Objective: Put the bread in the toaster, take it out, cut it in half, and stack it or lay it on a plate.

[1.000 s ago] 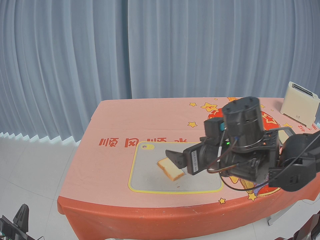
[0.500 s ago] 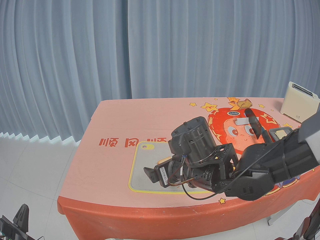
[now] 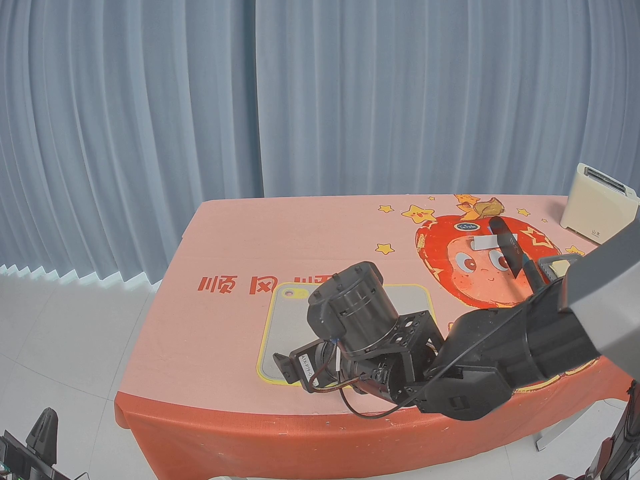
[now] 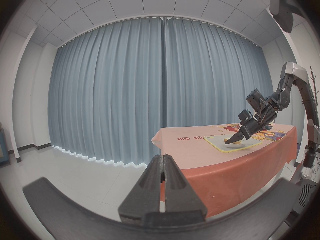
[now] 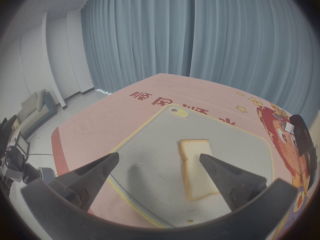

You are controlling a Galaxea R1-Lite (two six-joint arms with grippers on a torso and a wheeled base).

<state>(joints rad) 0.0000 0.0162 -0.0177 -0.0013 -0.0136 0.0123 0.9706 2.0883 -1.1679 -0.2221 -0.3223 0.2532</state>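
Note:
A slice of bread [image 5: 196,167] lies flat on the grey, yellow-rimmed cutting board [image 5: 150,134]. My right gripper [image 5: 158,160] hovers low over the board, open, with nothing between its fingers; one fingertip is over the slice's edge. In the head view the right gripper [image 3: 288,367] is over the front left of the cutting board [image 3: 283,321], and the arm hides the bread. The white toaster [image 3: 600,208] stands at the far right. My left gripper [image 4: 162,157] hangs shut and low, off the table's left side, with the right gripper [image 4: 232,140] in the distance.
A black knife [image 3: 507,248] lies on the cartoon print right of the board, also seen as the knife [image 5: 300,134]. A small grey dish [image 3: 557,261] sits beyond my right arm. The table's left part is bare cloth, with floor beyond the edge.
My right arm has come down, with a small shift sideways, bringing the gripper from above the board to low over it, still by the bread. The left gripper has not moved.

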